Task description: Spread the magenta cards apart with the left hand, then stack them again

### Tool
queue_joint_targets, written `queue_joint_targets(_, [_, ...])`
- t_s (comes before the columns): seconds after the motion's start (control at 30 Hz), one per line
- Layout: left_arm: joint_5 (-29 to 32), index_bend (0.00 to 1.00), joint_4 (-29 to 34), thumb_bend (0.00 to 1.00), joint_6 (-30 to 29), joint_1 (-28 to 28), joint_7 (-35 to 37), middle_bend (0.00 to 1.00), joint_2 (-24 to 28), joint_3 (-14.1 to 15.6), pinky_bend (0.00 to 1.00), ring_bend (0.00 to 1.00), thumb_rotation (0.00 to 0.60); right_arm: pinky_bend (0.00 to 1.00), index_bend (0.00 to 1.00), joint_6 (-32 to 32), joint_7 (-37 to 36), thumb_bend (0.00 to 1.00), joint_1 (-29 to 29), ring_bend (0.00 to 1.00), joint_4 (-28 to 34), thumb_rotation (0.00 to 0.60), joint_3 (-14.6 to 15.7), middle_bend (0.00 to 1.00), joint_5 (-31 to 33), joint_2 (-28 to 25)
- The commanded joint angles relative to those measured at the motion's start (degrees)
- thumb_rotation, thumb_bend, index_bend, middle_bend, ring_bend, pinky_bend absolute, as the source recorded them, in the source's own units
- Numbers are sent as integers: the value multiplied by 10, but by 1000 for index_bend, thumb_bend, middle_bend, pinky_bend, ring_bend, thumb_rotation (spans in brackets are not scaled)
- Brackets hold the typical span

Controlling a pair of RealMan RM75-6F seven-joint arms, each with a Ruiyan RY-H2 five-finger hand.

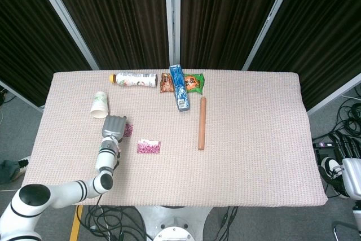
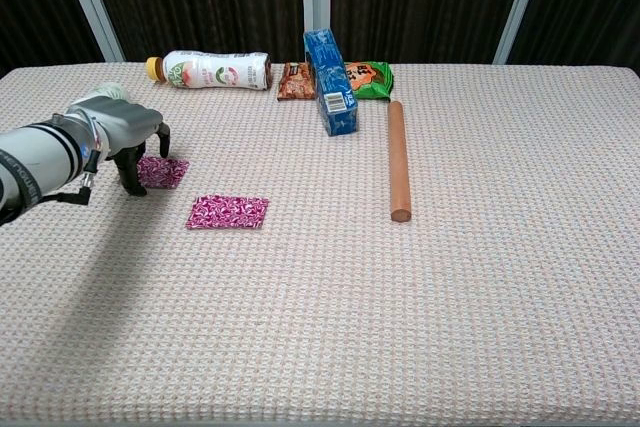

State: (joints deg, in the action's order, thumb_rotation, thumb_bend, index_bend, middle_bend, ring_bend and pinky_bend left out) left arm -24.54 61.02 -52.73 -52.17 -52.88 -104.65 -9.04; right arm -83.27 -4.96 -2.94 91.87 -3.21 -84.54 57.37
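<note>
Two magenta patterned cards lie apart on the table. One magenta card [image 2: 228, 212] [image 1: 149, 147] lies flat and free, toward the middle-left. The other magenta card [image 2: 163, 171] [image 1: 128, 130] lies further left and back, partly hidden by my left hand [image 2: 122, 132] [image 1: 113, 126]. That hand hovers over the card's left edge with fingers curled downward; fingertips [image 2: 129, 183] come down beside the card, and whether they touch it is unclear. Nothing is held in it. My right hand appears at the right edge of the head view, off the table.
Along the back stand a lying bottle [image 2: 212, 70], a brown snack pack [image 2: 296, 80], a blue box [image 2: 331, 69] and a green packet [image 2: 368, 78]. A wooden rod [image 2: 398, 157] lies right of centre. A paper cup [image 1: 100, 105] lies near the left hand.
</note>
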Motion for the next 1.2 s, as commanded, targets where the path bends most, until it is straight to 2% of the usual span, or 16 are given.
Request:
queue_joint_targets(0.03, [0, 399, -5, 262, 2, 0, 0, 814, -3, -2, 887, 817, 600, 0, 42, 1, 1, 238, 0, 0, 0, 541, 0, 22, 1, 0])
queue_joint_targets(0.37, [13, 466, 5, 261, -10, -2, -12, 815, -2, -19, 887, 816, 600, 0, 42, -2, 0, 237, 2, 0, 2, 539, 0, 22, -1, -1])
queue_joint_targets(0.77, [64, 459, 160, 261, -85, -12, -61, 815, 35, -44, 889, 817, 600, 0, 41, 0, -13, 236, -1, 0, -8, 542, 1, 22, -6, 3])
queue_joint_targets(1.0, [92, 453, 220, 261, -123, -34, -84, 814, 20, -59, 890, 816, 600, 0, 42, -1, -18, 237, 1, 0, -11, 542, 3, 21, -7, 3])
queue_joint_targets(1.2, [110, 451, 238, 260, -152, -59, -113, 813, -4, -66, 889, 817, 600, 0, 42, -1, -23, 238, 2, 0, -15, 540, 3, 21, -7, 3])
